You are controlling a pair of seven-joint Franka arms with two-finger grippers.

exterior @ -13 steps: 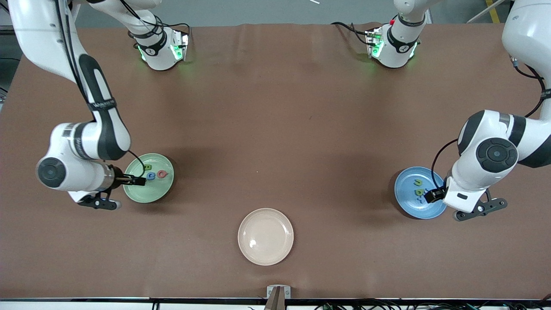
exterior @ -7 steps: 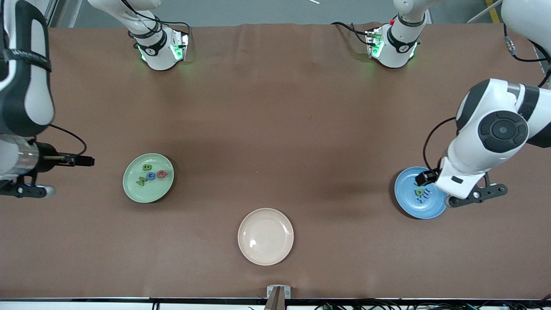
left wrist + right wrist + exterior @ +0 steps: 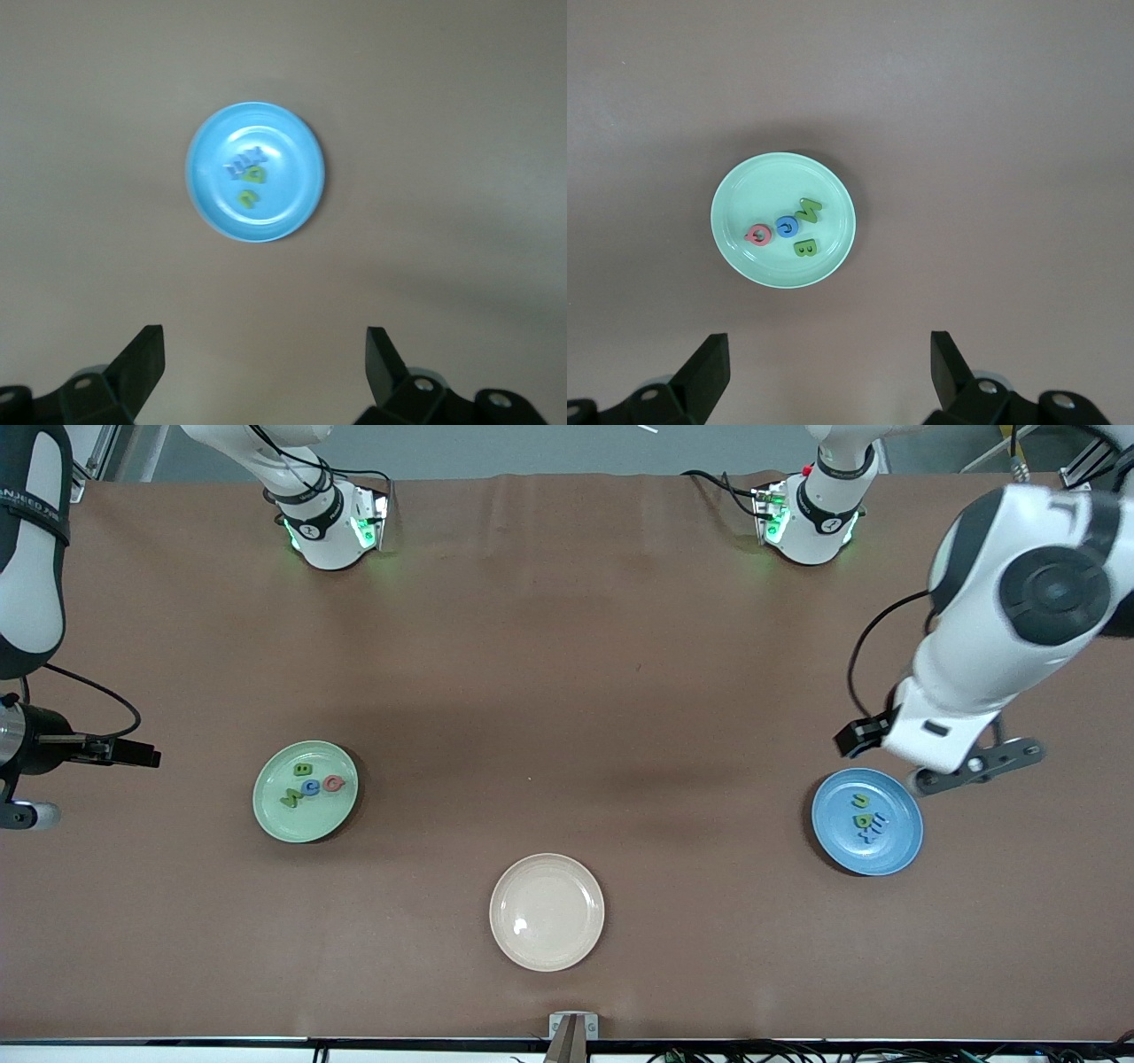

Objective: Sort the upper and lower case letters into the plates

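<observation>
We list three plates on the brown table (image 3: 567, 673). One pale green plate (image 3: 276, 824) lies toward the right arm's end. One blue plate (image 3: 886, 855) lies toward the left arm's end. One cream-beige plate (image 3: 547, 948), bare, sits between them and nearest the front camera.

The right wrist view lets us read what the front view only hints at. In the green plate we count four letters: a red G (image 3: 757, 235), a blue C (image 3: 785, 228), a green B (image 3: 804, 249) and a green zigzag letter (image 3: 809, 211), clustered together. In the front view they show as small coloured spots.

In the left wrist view we count four letters in the blue plate: two yellow-green ones (image 3: 252, 187) and two blue ones (image 3: 238, 163). They are blurred, so we cannot read them. The front view shows the same four.

Right gripper (image 3: 828, 372): fingers spread wide apart, nothing between them, raised over bare table near the table's end, well apart from the green plate. The front view also shows its fingers near the frame's edge.

Left gripper (image 3: 266, 367): fingers likewise spread wide and empty, raised over bare table beside the blue plate. In the front view we see the fingers.
</observation>
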